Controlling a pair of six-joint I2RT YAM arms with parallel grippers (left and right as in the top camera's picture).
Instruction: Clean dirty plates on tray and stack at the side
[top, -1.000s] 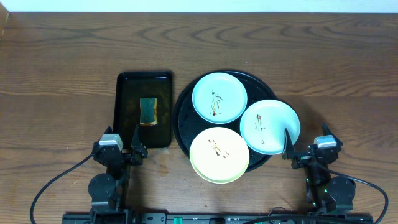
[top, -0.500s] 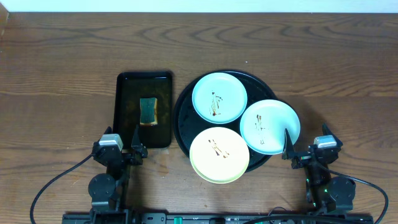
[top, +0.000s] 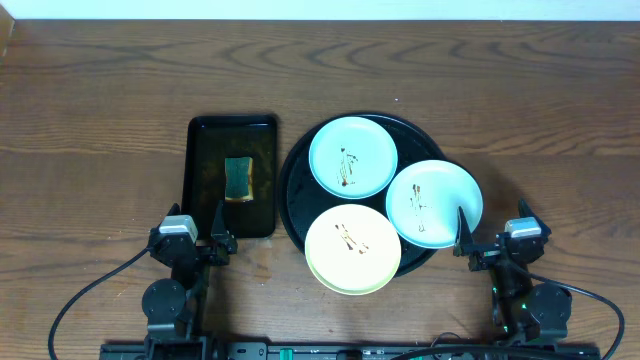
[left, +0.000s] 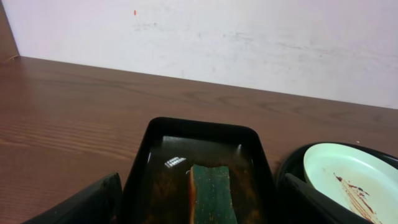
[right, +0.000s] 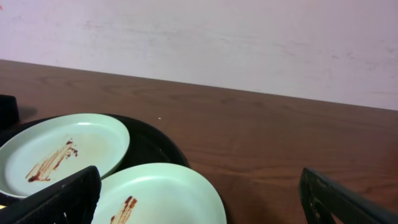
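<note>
Three dirty plates are sitting on the round black tray (top: 292, 195), centre-right on the counter (top: 100, 90). None is wiped or stacked at the side yet.
- Mint plate (top: 352, 157) is lying at the far side, fully inside the rim, with brown streaks at its centre.
- Second mint plate (top: 434, 203) is riding over the tray's right rim, so it is partly overhanging.
- Yellow plate (top: 352, 248) is overhanging the near rim, toward the robot.
- The plates are crowding each other. Edges are touching or just beside one another, and I cannot tell whether any is overlapping.

Left of the round tray, close beside it, a rectangular black tray (top: 207, 145) is holding a sponge (top: 238, 179). In the left wrist view the sponge looks to be lying in shallow liquid.

Left jaws are standing wide open and empty, one finger over the rectangular tray's near end. Right jaws are also standing wide open and empty, one finger just beside the second mint plate's near edge.

Risks, as I am judging them:
- The overhanging plates are probably tipping hazards. Pressing a sponge on the unsupported side could flip one off the rim.
- Pulling one plate out may be dragging a neighbour along, given the crowding.
- A wet sponge could be dripping across the counter on the way over.
- The light plastic is likely to be sliding on the glossy tray unless the other arm is pinning it.
</note>
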